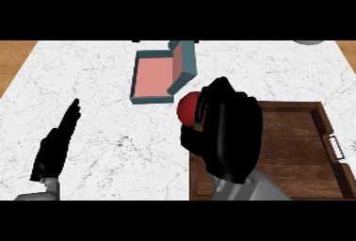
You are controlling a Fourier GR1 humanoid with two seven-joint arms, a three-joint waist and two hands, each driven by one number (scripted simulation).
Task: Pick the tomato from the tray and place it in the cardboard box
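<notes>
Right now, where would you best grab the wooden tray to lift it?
Probably by the handle on the tray's right end wall, coming from the right: it sticks out, and the right robot hand, holding the tomato, hangs over the left end.

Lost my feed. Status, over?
Right hand shut on tomato, at tray corner. Left hand open, idle at left. Nothing between tomato and cardboard box.

Counter top [97, 80] — white, marble-patterned, with fine dark veining.
Brown wood-grain surface [12, 59] — shows beyond the counter at the far left and far right corners.
Pale grey rounded object [308, 42] — at the far right edge, cut off; kind unclear.
</notes>
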